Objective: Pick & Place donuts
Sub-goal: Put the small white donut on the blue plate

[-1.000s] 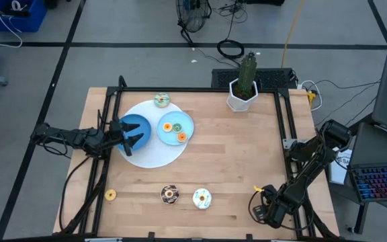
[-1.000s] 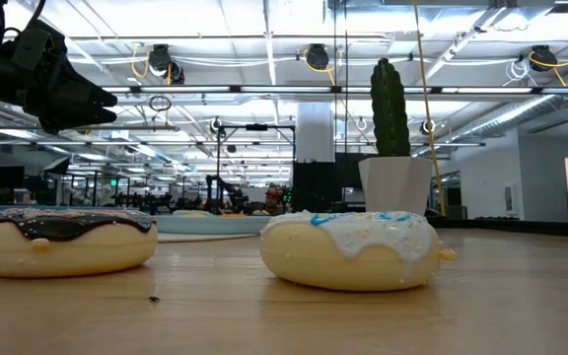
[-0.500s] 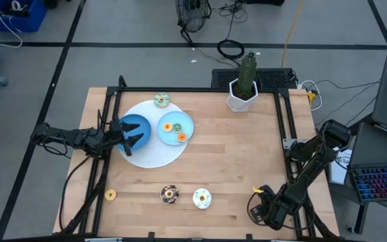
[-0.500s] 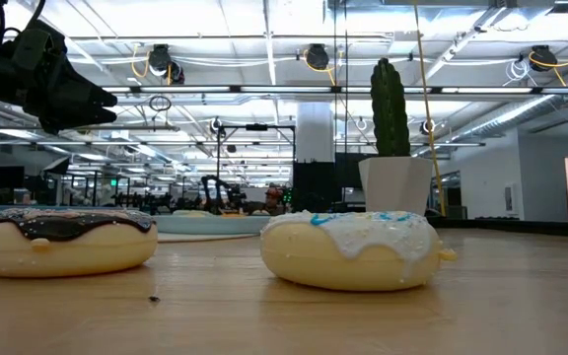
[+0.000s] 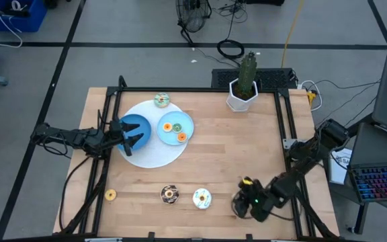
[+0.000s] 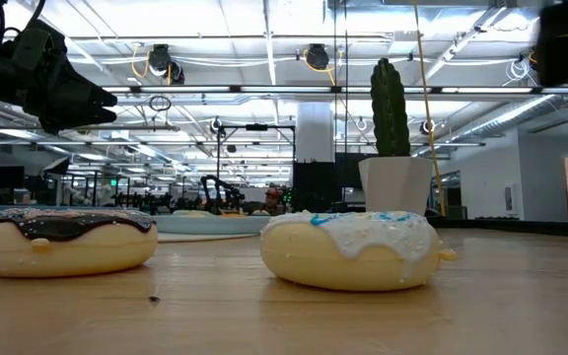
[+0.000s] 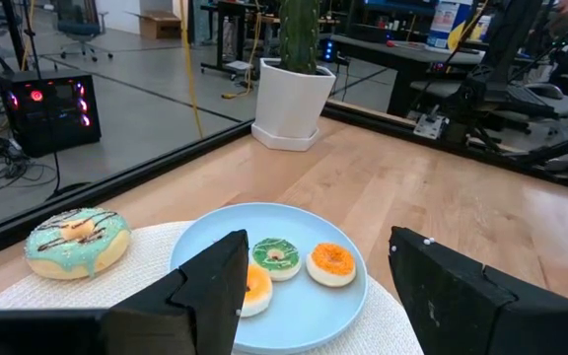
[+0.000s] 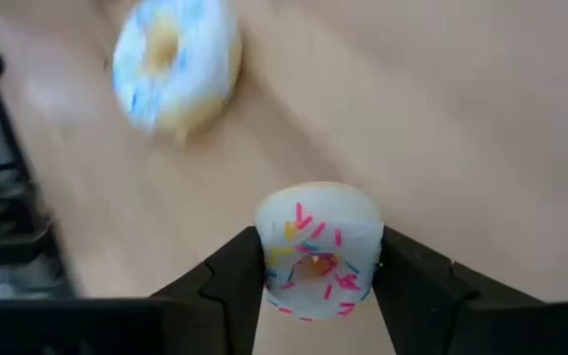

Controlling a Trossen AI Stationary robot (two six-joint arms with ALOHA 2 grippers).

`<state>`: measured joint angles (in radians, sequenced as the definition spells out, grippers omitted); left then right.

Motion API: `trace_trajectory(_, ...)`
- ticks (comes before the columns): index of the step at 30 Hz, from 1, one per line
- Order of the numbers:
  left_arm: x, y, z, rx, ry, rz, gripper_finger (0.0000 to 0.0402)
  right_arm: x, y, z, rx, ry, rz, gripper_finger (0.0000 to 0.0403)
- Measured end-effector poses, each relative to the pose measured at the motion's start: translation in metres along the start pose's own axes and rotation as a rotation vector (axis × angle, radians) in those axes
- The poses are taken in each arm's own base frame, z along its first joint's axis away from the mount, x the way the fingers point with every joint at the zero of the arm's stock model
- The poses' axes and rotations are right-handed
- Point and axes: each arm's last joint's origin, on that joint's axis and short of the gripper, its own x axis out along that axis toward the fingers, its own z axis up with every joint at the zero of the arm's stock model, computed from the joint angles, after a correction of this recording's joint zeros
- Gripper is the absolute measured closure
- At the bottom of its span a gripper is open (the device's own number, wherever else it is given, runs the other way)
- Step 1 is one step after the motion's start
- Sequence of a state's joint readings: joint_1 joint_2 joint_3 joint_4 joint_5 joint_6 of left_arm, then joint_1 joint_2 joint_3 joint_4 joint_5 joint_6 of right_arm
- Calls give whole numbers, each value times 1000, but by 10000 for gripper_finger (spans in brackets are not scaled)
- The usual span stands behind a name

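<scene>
High view, left to right: left end effector (image 5: 134,136), fingers spread, hovers over the dark bowl (image 5: 136,126). A plate (image 5: 188,124) carries small orange and green donuts (image 7: 276,256); a mint-iced donut (image 5: 162,101) lies behind. Near the bench's (image 5: 234,154) front edge lie yellow (image 5: 111,195), chocolate (image 5: 170,194) and white-iced (image 5: 201,198) donuts. Right end effector (image 8: 319,286) pinches a white sprinkled donut (image 8: 319,247).

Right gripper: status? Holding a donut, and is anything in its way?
Right gripper shut on sprinkled white donut, near table's front edge. Left gripper open, over the dark blue bowl. White-and-blue donut close beside the right gripper; nothing else nearby.
</scene>
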<state>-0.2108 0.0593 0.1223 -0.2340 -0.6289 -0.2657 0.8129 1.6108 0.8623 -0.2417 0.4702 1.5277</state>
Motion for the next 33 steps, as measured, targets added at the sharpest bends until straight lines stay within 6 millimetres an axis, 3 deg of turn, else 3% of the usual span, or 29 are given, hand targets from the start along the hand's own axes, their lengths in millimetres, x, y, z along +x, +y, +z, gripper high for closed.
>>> trace_trajectory(12,0,0,0,0,0,0,158,26,3,67,-448,-133,16,246)
trace_trajectory(21,0,0,0,0,0,-1,158,36,4,121,-784,-325,13,246)
trace_trajectory(33,0,0,0,0,0,0,158,41,-19,195,-889,-551,-115,246)
